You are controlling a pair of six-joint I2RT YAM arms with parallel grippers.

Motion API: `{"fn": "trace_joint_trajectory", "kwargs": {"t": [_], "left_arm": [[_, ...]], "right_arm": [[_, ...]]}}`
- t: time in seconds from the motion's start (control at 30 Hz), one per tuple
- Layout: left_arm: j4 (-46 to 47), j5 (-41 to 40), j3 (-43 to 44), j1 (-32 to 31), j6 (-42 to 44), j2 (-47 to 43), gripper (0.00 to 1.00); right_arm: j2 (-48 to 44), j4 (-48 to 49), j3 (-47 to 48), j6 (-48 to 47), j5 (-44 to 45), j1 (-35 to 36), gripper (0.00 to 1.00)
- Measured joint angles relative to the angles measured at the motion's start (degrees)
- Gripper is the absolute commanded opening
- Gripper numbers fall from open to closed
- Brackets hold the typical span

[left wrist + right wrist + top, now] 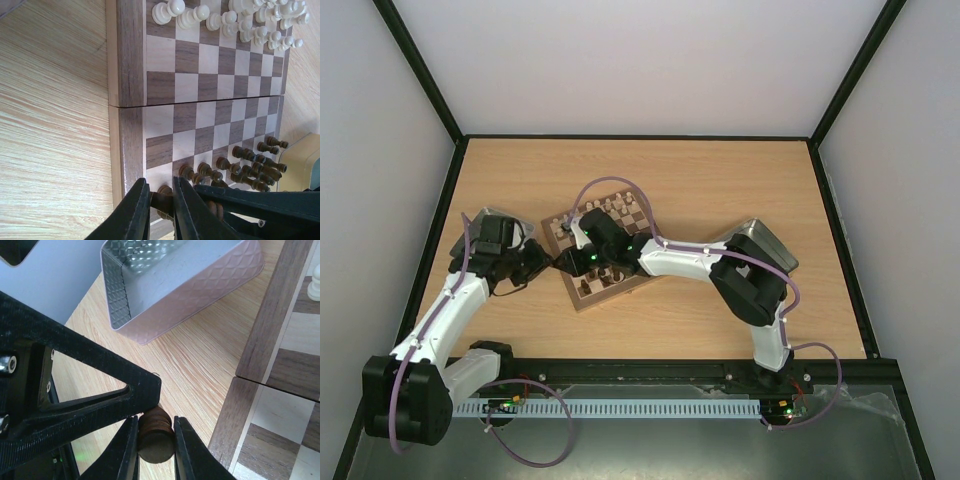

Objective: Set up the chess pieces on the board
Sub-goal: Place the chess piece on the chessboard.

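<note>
The board (597, 297) lies at mid-table; it also shows in the left wrist view (131, 75) and the right wrist view (270, 305). Cream chess pieces (220, 20) stand in its far rows. Dark brown pieces (250, 167) stand in its near rows. My left gripper (161, 210) is shut on a dark brown piece (162, 202) over the board's near left corner. My right gripper (155, 440) is shut on a dark brown piece (156, 437), base towards the camera, just off the board's edge. The two grippers meet there (570, 262), and a left finger (125, 385) touches the right gripper's piece.
A silver tray (165, 295) stands left of the board, partly under my left arm (470, 235). A second tray (770, 245) stands to the right, behind my right arm. The right arm (680, 260) crosses over the board's near rows.
</note>
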Motion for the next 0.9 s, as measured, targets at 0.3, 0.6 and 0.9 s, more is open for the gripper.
{"fn": "trace_joint_trajectory", "kwargs": {"t": [0.3, 0.6, 0.9], "left_arm": [[-0.1, 0.1, 0.2, 0.0, 0.2, 0.0, 0.30], [1.4, -0.2, 0.8, -0.2, 1.3, -2.7, 0.73], [13.4, 10.6, 1.4, -0.2, 3.6, -11.0, 0.82]], "right_arm": [[-0.1, 2.6, -1.6, 1.0, 0.1, -0.3, 0.03], [-7.1, 11.8, -12.3, 7.9, -0.1, -2.4, 0.03], [-21.8, 26.8, -23.0, 22.7, -3.5, -8.3, 0.04]]}}
